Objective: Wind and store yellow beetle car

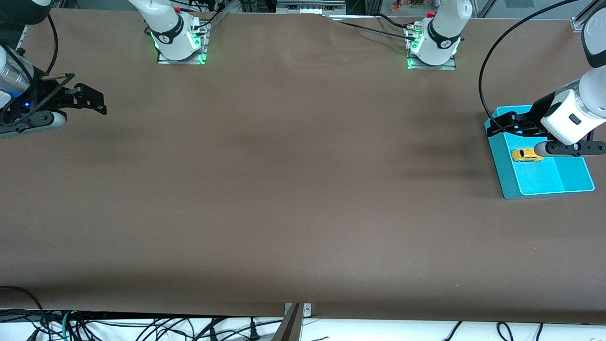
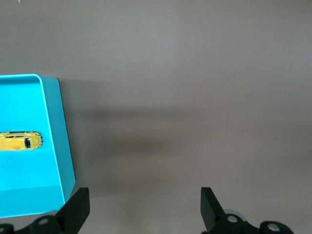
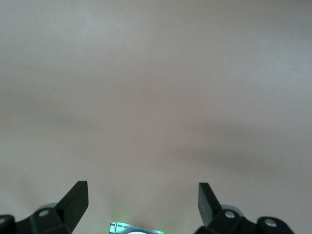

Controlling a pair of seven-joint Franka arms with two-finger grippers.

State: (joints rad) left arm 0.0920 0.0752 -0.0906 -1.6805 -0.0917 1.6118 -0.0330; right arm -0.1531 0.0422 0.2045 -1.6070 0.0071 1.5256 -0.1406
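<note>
Front view, right of frame: yellow beetle car (image 1: pixel 526 155), dark-windowed, lies in teal tray (image 1: pixel 509 182); left gripper (image 1: pixel 513 124) above it and waiting right gripper (image 1: pixel 90 100) both released.

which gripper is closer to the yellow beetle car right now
Left. The left gripper hangs open over the blue tray holding the yellow beetle car; the right gripper waits, open, at the table's right-arm end.
</note>
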